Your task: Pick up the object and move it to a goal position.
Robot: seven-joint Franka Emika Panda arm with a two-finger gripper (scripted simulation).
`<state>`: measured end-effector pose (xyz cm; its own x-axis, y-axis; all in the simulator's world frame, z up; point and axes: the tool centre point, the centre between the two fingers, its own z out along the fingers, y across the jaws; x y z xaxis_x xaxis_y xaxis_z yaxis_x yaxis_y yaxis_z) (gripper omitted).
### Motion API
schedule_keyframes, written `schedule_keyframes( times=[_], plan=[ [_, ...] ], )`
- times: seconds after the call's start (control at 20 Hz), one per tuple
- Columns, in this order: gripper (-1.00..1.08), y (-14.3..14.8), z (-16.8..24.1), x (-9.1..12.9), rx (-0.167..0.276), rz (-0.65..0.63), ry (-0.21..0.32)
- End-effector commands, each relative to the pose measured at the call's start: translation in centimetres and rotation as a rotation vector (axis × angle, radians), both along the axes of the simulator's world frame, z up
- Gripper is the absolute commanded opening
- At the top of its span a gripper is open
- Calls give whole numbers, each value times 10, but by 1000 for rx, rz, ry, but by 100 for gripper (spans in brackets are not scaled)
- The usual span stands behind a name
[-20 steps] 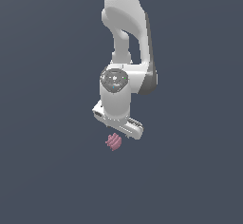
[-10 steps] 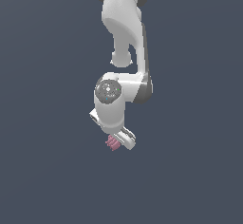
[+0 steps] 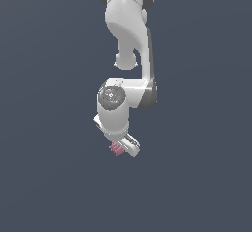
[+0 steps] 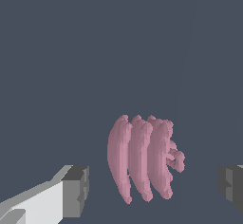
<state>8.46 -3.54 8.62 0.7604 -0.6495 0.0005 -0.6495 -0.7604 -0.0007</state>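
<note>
The floor (image 3: 49, 177) is one flat, dark blue-grey colour with no lines or marks. It fills both views. A small pink object (image 3: 116, 148) with ridges is seen against it. Whether the object touches the floor cannot be told.

Matt pink ridged object (image 4: 140, 159); smooth glossy white arm (image 3: 127, 24), grey matt jaws.

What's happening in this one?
A single white robot arm is bent down over a small pink ridged object on a plain dark surface. The gripper is open, and the wrist view shows the object between its two fingers with a gap on each side, so nothing is grasped. In the exterior view the object peeks out beside the gripper.
</note>
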Motion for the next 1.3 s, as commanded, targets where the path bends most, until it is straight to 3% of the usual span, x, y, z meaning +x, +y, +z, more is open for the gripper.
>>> schedule_keyframes(
  times=[0.0,0.3,0.6,0.65,1.25],
  plan=[
    [100,0,-9,-1,0,-1,1],
    [100,0,-41,-1,0,-4,1],
    [100,0,-45,0,0,-4,1],
    [-100,0,-45,0,0,-4,1],
    [-100,0,-44,0,0,-4,1]
  ],
)
